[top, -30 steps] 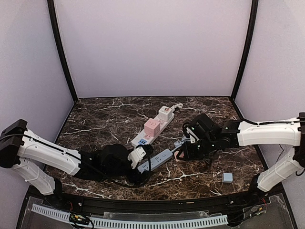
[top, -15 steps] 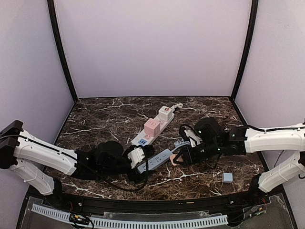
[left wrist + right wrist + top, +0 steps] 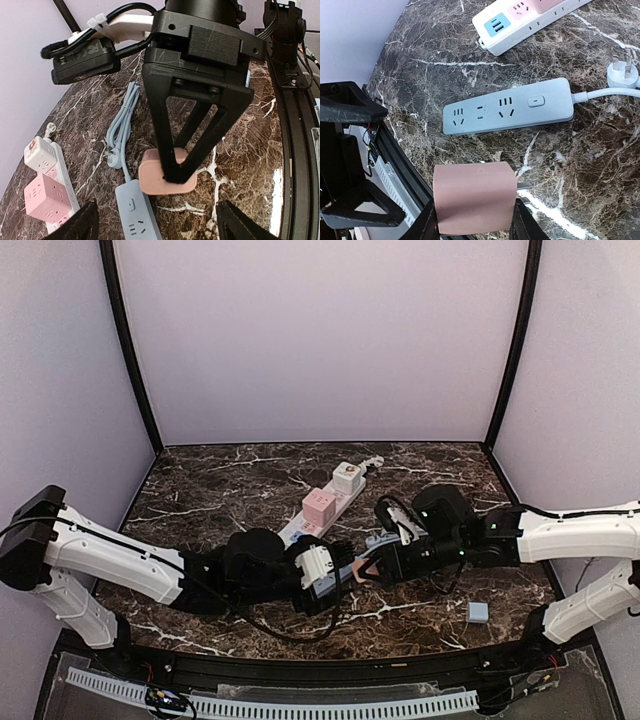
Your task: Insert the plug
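left jaws: the left gripper (image 3: 160, 227) is sitting closest to the bases, jaws spread wide in the air, facing the pink plug and not touching it

right jaws: the right gripper (image 3: 474, 222) is pinching the pink plug (image 3: 472, 197) by two opposite faces

plug spot: it's hanging just beside the blue strip's switch end, not lined up over any socket

risk, sliding: nothing is clamping the blue strip right now, so I'm guessing it'll skate across the bench (image 3: 570, 165) the second the plug starts pushing down

risk, alignment: the sockets are sitting toward the blue strip's other end, so coming down from here is probably going to mean prongs scraping plastic

risk, tilt: only the fingertips are gripping it, so the plug could be twisting in the grip on contact

risk, cable: the loose cable plug (image 3: 623, 74) is lying right off the blue strip's switch end, easy to snag

risk, farther out: the white strip (image 3: 520, 22) is lying just beyond the blue strip, so it could be getting bumped

plug look: chunky matte pink block with rounded corners and plain faces, and a sliver of metal is poking out low on one side, likely a prong
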Controlling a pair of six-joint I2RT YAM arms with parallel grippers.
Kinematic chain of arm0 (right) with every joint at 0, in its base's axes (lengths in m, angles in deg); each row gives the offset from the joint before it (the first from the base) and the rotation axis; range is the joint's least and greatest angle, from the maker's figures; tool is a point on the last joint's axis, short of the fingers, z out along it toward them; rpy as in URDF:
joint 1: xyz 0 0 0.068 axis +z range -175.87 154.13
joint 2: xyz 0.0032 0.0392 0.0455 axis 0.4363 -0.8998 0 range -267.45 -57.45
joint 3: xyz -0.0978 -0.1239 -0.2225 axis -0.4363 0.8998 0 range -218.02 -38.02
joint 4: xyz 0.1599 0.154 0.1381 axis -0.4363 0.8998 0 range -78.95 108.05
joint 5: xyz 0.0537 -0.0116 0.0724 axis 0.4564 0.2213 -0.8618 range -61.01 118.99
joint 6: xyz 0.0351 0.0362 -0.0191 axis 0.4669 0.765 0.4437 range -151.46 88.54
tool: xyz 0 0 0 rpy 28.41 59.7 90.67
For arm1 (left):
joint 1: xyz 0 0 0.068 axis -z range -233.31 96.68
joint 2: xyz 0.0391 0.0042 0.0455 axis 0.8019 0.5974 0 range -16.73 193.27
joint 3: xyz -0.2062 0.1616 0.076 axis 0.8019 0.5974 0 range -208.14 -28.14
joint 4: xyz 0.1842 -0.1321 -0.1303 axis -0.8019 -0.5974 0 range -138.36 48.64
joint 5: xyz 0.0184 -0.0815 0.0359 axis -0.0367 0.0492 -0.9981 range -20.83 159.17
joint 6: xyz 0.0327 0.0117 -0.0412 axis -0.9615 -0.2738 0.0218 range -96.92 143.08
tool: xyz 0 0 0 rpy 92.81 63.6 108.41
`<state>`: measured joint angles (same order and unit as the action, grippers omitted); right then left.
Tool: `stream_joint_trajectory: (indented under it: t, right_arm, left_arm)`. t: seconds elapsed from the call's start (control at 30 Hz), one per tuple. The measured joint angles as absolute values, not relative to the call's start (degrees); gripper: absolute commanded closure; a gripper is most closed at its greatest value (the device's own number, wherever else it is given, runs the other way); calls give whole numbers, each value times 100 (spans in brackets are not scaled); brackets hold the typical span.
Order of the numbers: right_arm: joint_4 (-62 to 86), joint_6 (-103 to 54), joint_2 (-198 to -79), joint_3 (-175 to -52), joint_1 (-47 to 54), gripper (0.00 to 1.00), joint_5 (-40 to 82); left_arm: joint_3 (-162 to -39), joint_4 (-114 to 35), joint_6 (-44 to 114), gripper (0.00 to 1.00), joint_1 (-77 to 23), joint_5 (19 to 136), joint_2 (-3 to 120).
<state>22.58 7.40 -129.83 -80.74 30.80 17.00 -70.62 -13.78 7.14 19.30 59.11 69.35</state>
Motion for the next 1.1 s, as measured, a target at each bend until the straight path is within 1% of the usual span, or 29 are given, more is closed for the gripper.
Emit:
stream_joint_trajectory:
  t: [0.27,0.43,0.83,0.97,1.1]
  right_arm:
    - [2013,1111,-12983,-8017,3115,97,1789]
    - [1987,1249,-12946,-7952,3121,97,1875]
    - [1974,1367,-12822,-7934,3134,97,1984]
    - [1989,1365,-12822,-7934,3154,97,2008]
    - [2007,1365,-12822,-7934,3158,97,2028]
  left_arm:
    - [-7687,-1424,670,23,2044,5515,7728]
    - [-7904,-1468,672,25,2053,5371,7897]
    - [-8384,-1752,605,39,2053,5259,8218]
    - [-8481,-1923,548,43,2053,5257,8279]
    - [-8557,-2014,493,48,2053,5262,8288]
